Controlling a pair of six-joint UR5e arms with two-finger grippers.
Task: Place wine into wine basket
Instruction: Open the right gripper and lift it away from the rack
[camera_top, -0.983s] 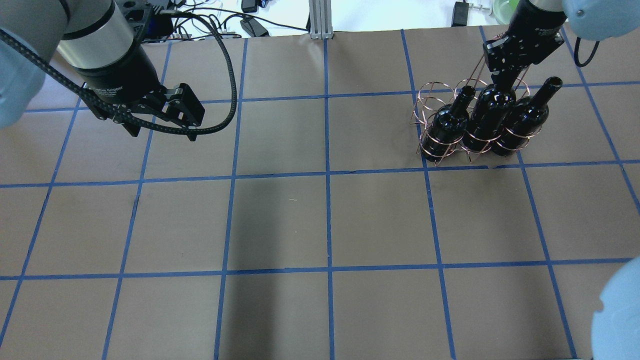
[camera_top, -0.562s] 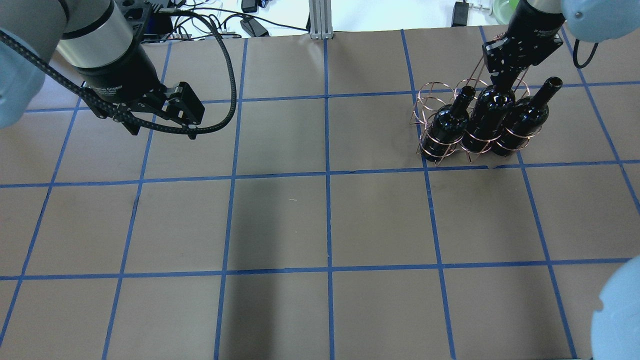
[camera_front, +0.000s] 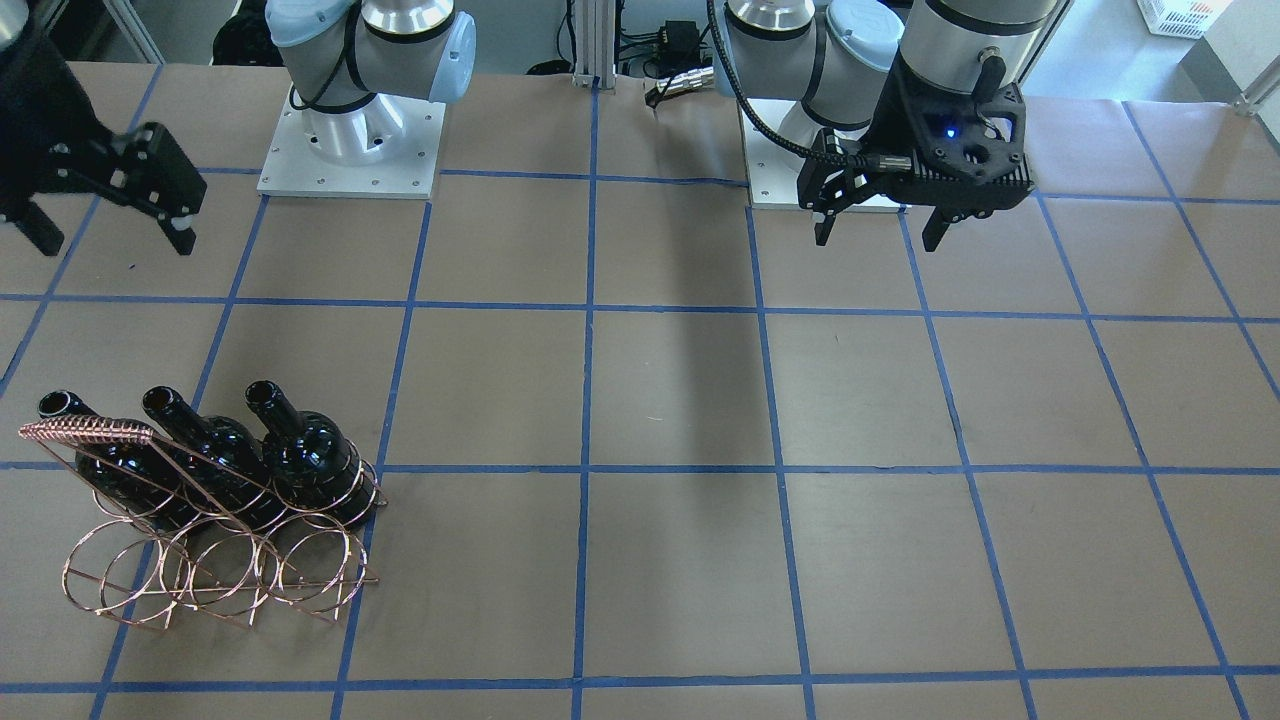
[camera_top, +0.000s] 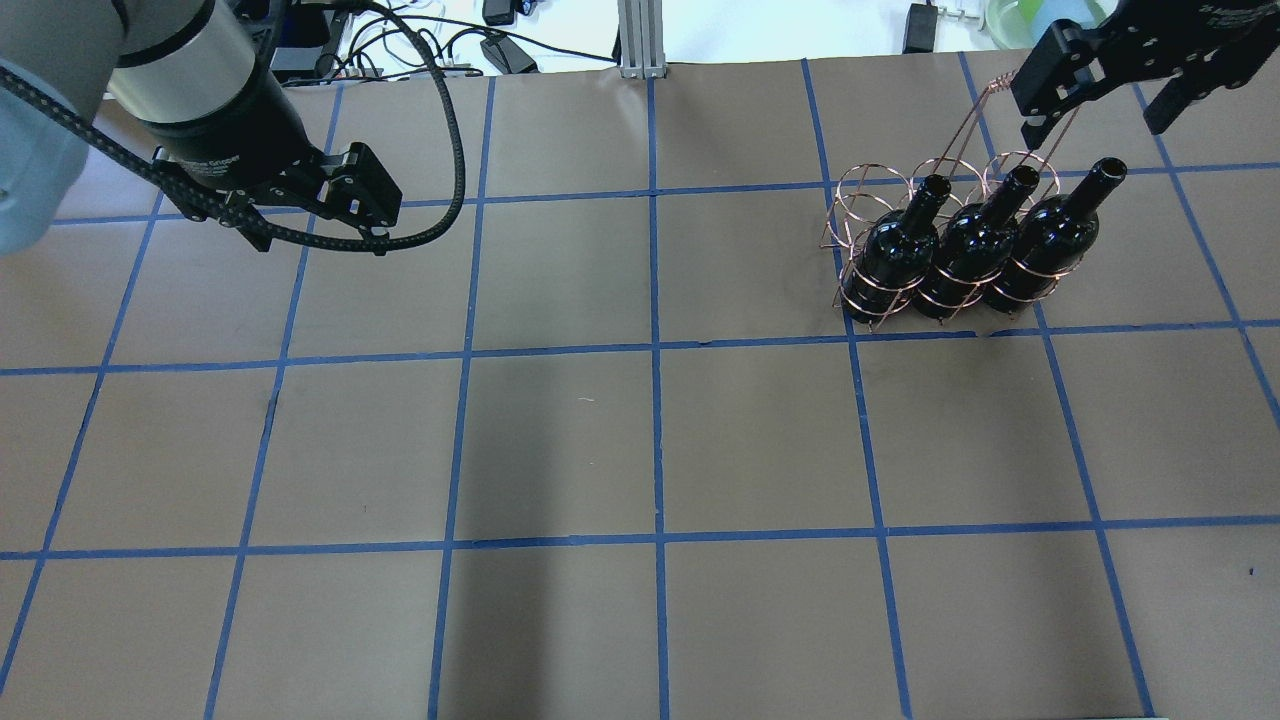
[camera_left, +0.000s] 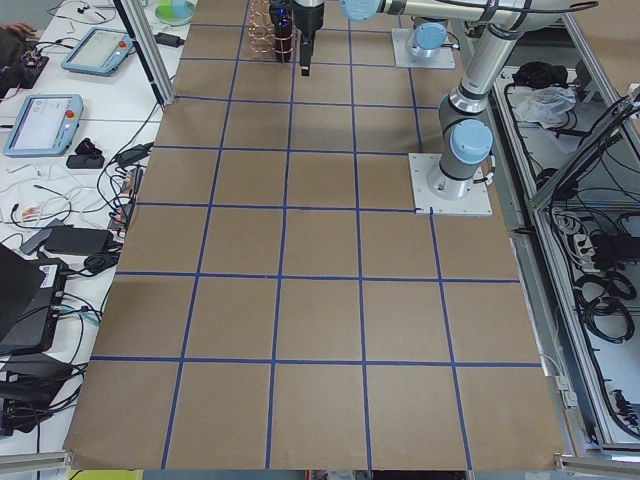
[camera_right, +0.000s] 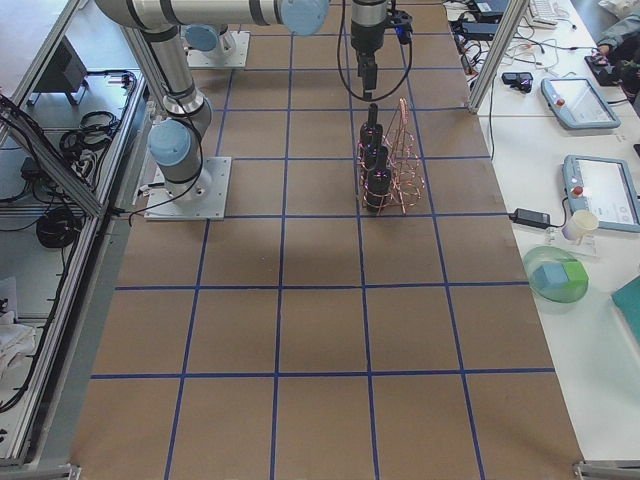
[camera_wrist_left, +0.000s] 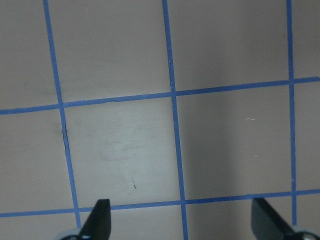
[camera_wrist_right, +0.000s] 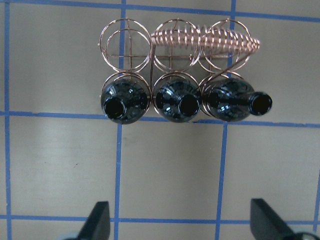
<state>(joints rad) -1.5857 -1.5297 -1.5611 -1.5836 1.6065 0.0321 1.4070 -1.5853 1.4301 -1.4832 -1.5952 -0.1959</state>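
Note:
Three glossy black wine bottles stand side by side in the near row of the copper wire basket (camera_top: 868, 190): left (camera_top: 893, 258), middle (camera_top: 963, 255) and right (camera_top: 1045, 240). The right wrist view shows their mouths from above (camera_wrist_right: 177, 104) and the braided handle (camera_wrist_right: 205, 40) over the empty far row of rings. My right gripper (camera_top: 1097, 112) is open and empty, high above and behind the bottles; it also shows in the front view (camera_front: 110, 235). My left gripper (camera_top: 320, 240) is open and empty over bare table far to the left, and shows in the front view (camera_front: 876, 238).
Brown paper with a blue tape grid covers the table (camera_top: 650, 440). Cables and power bricks (camera_top: 500, 50) lie past the far edge. The robot bases (camera_front: 350, 140) are bolted at the robot's side.
My right gripper lowered the middle bottle into its ring, let go of the neck, opened and rose up and away. My left arm shifted slightly.

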